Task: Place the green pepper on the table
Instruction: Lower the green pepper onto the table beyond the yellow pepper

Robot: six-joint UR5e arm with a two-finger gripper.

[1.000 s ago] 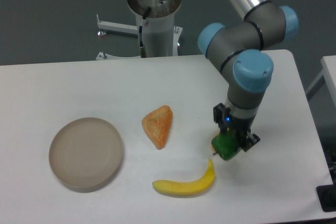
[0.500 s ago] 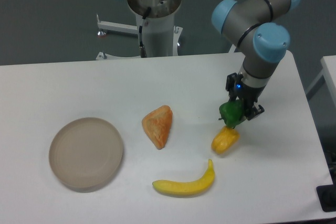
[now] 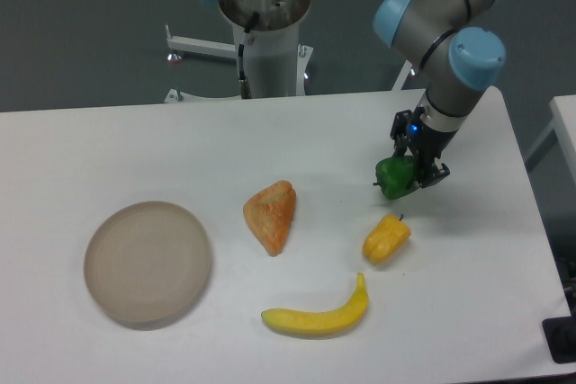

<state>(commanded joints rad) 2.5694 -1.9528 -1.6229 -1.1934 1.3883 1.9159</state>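
Lower now, pincer point(image 3: 404, 174) gripping green pepper point(image 3: 394, 177)

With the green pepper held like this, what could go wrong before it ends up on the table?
1. The pincer holds the small glossy dark-green toy pepper above the white tabletop; released from there, its lobed shape could roll.
2. The yellow-orange toy pepper lies just in front of it; a descent drifting that way may bump it.
3. Only part of the green pepper sits between the fingers, so it may slip early.
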